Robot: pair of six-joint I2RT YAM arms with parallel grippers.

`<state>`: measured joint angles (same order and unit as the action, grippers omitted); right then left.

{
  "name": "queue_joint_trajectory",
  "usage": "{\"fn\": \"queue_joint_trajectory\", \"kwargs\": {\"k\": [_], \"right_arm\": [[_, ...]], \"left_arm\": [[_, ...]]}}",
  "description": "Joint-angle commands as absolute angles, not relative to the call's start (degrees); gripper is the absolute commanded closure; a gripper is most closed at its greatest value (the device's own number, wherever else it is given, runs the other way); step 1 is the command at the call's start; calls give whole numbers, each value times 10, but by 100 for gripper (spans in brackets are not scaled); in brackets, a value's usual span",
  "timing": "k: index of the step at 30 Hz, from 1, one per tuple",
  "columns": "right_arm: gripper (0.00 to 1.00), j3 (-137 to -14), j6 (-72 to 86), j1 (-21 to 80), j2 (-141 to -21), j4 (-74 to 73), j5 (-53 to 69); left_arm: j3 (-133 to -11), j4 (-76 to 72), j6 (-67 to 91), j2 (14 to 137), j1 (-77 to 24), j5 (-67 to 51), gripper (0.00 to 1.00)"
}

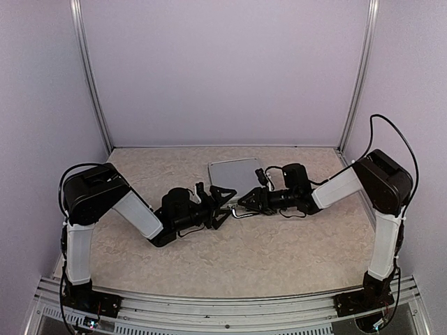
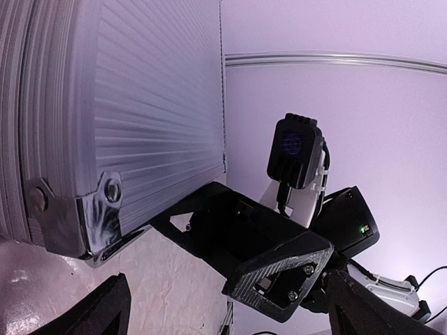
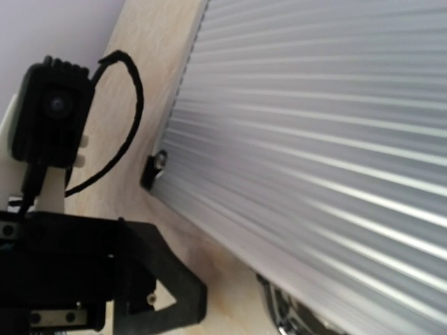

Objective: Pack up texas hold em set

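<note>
The texas hold em set is a silver ribbed briefcase [image 1: 234, 174], closed and lying flat on the table; its contents are hidden. Its chrome handle [image 1: 242, 213] sticks out from the near edge. My left gripper [image 1: 218, 199] is open at the case's near left corner [image 2: 98, 202], with nothing between its fingertips [image 2: 105, 314]. My right gripper [image 1: 246, 201] faces it from the right along the same near edge, jaws apart, one finger [image 2: 209, 209] up against the case side. The right wrist view is filled by the ribbed lid [image 3: 314, 139] with the handle [image 3: 286, 314] below; its own fingers do not show there.
Both grippers sit almost tip to tip at the case's front. The left arm's camera [image 3: 52, 112] and cable [image 3: 133, 91] are close to the right wrist. Bare beige table [image 1: 230, 251] lies in front; white walls and metal posts [image 1: 91, 77] enclose the back.
</note>
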<state>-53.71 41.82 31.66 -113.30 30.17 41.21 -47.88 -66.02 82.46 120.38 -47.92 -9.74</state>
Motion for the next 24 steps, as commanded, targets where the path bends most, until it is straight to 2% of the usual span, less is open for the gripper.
{"fn": "queue_joint_trajectory", "kwargs": {"k": [1,10,24], "right_arm": [[27,-556,407,320,-1143,294,394],[27,-577,370,324,-1145,174,355],[27,-679,246,348,-1185,-24,260]], "left_arm": [[-479,-670,822,1185,-475,-100,4],[-469,-679,822,1181,-470,-103,4],[-444,-686,824,1149,-464,-108,3]]}}
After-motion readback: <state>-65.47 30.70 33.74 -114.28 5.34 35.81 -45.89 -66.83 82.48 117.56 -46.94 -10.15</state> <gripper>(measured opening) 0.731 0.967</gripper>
